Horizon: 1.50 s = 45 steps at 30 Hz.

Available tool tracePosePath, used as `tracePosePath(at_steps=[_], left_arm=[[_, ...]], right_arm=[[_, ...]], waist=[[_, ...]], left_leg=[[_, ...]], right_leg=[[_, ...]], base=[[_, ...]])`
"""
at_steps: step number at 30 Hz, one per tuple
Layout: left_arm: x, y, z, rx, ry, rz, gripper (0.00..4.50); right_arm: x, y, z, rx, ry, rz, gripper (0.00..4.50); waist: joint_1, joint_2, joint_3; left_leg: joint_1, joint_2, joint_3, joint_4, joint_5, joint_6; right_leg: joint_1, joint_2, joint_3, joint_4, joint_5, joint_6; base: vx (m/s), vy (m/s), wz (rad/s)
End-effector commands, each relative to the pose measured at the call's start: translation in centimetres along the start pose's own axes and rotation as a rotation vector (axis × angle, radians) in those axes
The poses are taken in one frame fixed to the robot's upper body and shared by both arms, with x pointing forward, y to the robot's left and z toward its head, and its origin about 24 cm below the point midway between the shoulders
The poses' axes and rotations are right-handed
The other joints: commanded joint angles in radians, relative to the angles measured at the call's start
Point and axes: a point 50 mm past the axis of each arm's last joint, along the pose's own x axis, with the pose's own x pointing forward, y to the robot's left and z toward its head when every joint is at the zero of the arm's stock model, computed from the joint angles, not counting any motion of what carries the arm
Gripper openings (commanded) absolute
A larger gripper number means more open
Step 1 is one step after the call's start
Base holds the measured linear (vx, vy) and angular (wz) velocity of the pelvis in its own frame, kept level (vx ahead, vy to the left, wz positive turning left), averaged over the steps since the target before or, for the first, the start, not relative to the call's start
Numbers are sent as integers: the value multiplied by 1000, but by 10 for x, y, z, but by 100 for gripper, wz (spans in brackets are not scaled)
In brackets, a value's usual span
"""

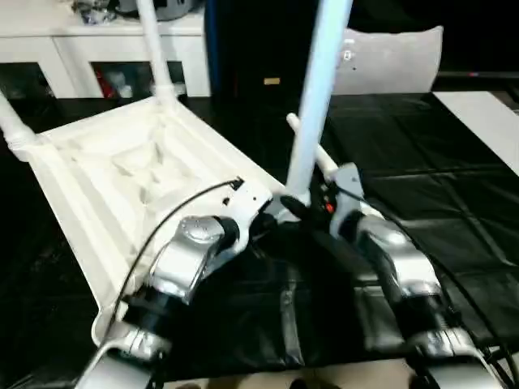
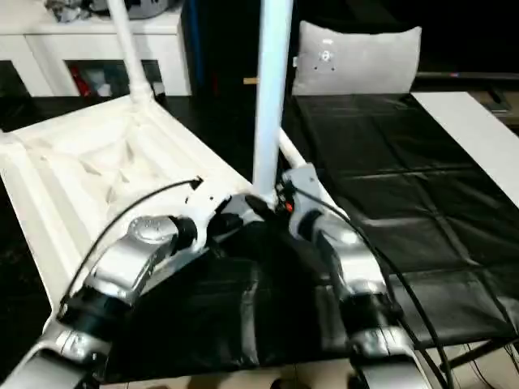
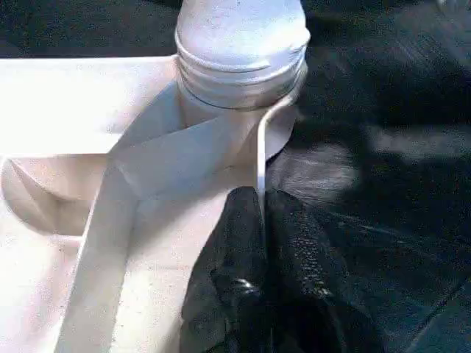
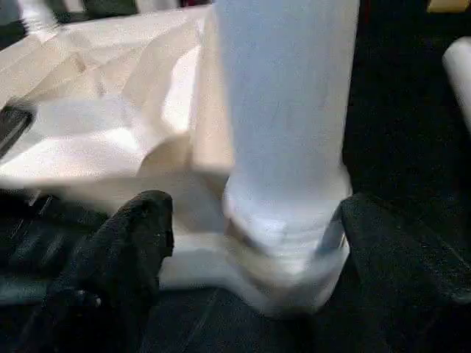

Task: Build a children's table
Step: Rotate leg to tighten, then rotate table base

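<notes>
tabletop (image 1: 122, 178) is lying underside up on the dark desk (image 2: 422, 219). left fingers (image 3: 294, 272) are pinching its near rim, closed together. leg (image 4: 283, 110) is standing upright in the corner socket, between the right fingers (image 4: 125, 243), which are standing apart.

Both forearms (image 1: 405, 267) are smooth silver shells, rounded near the wrist, with black collars at the joints. A thin black cable (image 1: 174, 215) loops above the left forearm (image 1: 190, 255); more black cables trail beside the right one. Near the right wrist sits a small red spot (image 1: 328, 207). The fingers (image 3: 294, 279) are matte black with a grainy surface.
</notes>
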Motion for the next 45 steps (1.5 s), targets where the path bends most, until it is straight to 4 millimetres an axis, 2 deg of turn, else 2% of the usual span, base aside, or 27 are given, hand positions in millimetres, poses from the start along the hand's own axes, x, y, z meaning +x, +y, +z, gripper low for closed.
tracePosePath(at_steps=[1,5,6,7,8,9,10,11,13,16,17,22,25,26,27,28,29,30,31,32,33,34,35,40,42,44,45], left_arm=[[-6,17,26,56,-114,95,0],[-6,22,28,31,-161,109,0],[-7,22,31,22,-190,90,27],[-8,21,33,12,-217,73,27],[-8,21,35,5,-234,60,27],[-9,20,36,1,-239,56,27],[-10,18,38,-23,-267,32,48],[-11,17,39,-9,-276,30,48],[-14,19,39,17,-287,49,63],[-22,26,39,58,-279,115,78],[-31,32,40,58,-287,143,94],[-55,48,38,73,-249,217,94],[-72,65,30,121,-175,317,94],[-90,85,21,165,-82,434,94],[-90,85,21,165,-82,434,94],[-107,100,11,193,2,521,94],[-117,108,5,207,56,565,94],[-117,108,5,207,56,565,94],[-134,118,-6,217,137,619,94],[-143,124,-13,217,183,644,94],[-150,127,-17,218,220,661,94],[-151,127,-18,218,224,662,79],[-164,133,-28,221,299,687,68],[-173,133,-40,203,394,667,31],[-175,129,-47,196,457,637,16],[-177,128,-51,193,494,622,4],[-177,126,-53,191,503,603,4]], right_arm=[[-13,-7,6,32,-31,-17,422],[-29,-11,6,26,-44,-33,443],[-34,-10,8,-2,-58,-47,448],[-36,-10,9,-26,-65,-70,448],[-37,-10,9,-41,-69,-86,448],[-37,-10,9,-42,-70,-87,448],[-35,-8,10,-41,-72,-89,450],[-34,-6,12,-38,-86,-89,450],[-31,-5,14,-42,-90,-108,450],[-29,-4,12,-78,-50,-118,450],[-31,2,8,-84,-16,-52,450],[-31,8,4,-80,32,6,450],[-29,13,4,-81,46,37,450],[-25,18,4,-88,56,67,450],[-25,18,4,-88,56,67,450],[-23,21,5,-107,56,81,450],[-21,23,5,-120,51,88,450],[-21,23,5,-120,51,88,450],[-18,25,5,-136,49,106,450],[-17,26,5,-144,49,116,450],[-16,26,5,-148,52,122,450],[-16,27,5,-148,52,122,450],[-13,27,5,-164,64,123,450],[-10,27,5,-155,89,146,450],[-6,27,5,-159,96,145,450],[-3,28,4,-178,109,155,450],[-2,28,4,-173,111,160,450]], waist=[[11,-9,-73],[13,-12,-73],[13,-12,-74],[14,-12,-74],[14,-7,-76],[14,-8,-77],[14,-8,-76],[18,0,-74],[18,-3,-71],[19,-2,-70],[22,-3,-69],[27,1,-70],[27,1,-69],[24,3,-67],[25,4,-68],[18,1,-67],[17,6,-66],[20,8,-68],[19,5,-67],[17,8,-66],[18,11,-67],[18,11,-68],[19,13,-68],[26,16,-63],[26,15,-61],[25,15,-61],[24,24,-62]], left_leg=[[-1,6,14,-62,-186,76],[-9,5,12,-63,-165,79],[-5,4,14,-61,-167,81],[-6,4,14,-61,-164,82],[-8,3,13,-60,-150,83],[-8,4,13,-60,-146,83],[-5,7,14,-60,-152,82],[-1,9,13,-61,-167,80],[0,10,13,-65,-193,77],[2,8,12,-66,-211,61],[3,7,12,-66,-218,58],[0,14,9,-71,-207,53],[4,11,9,-70,-217,47],[2,10,9,-71,-225,44],[3,10,7,-71,-226,42],[-1,8,7,-72,-226,39],[6,9,7,-72,-235,34],[7,9,6,-71,-236,31],[8,9,7,-72,-237,31],[4,9,5,-74,-238,28],[10,11,5,-73,-246,26],[9,11,5,-73,-243,24],[11,12,4,-74,-245,21],[22,11,6,-77,-300,7],[17,11,3,-82,-318,1],[19,10,2,-82,-332,-2],[17,8,0,-81,-332,-3]], right_leg=[[73,-45,43,-74,-344,-142],[78,-44,41,-74,-353,-119],[74,-44,42,-76,-356,-116],[74,-44,42,-76,-357,-113],[76,-46,42,-73,-343,-117],[75,-46,42,-74,-336,-122],[72,-47,41,-73,-330,-141],[70,-48,41,-72,-337,-152],[68,-45,40,-76,-356,-144],[67,-44,40,-79,-400,-114],[68,-43,39,-80,-409,-106],[70,-44,42,-68,-361,-121],[67,-42,42,-69,-367,-118],[67,-40,42,-70,-378,-110],[68,-40,41,-68,-378,-104],[69,-40,41,-68,-380,-96],[63,-40,43,-70,-390,-99],[62,-41,43,-68,-387,-101],[61,-40,44,-69,-384,-102],[63,-40,44,-64,-375,-108],[58,-41,45,-65,-368,-112],[60,-42,46,-61,-356,-118],[59,-41,47,-59,-340,-129],[54,-41,51,-62,-354,-144],[57,-42,53,-61,-371,-141],[56,-43,54,-63,-385,-136],[59,-44,54,-63,-390,-135]], base=[[0,0,0],[0,0,0],[0,0,0],[0,0,0],[0,0,0],[0,0,0],[0,0,0],[0,0,0],[0,0,0],[0,0,0],[0,0,0],[0,0,0],[0,0,0],[0,0,0],[0,0,0],[0,0,0],[0,0,0],[0,0,0],[0,0,0],[0,0,0],[0,0,0],[0,0,0],[0,0,0],[0,0,0],[0,0,0],[0,0,0],[0,0,0]])
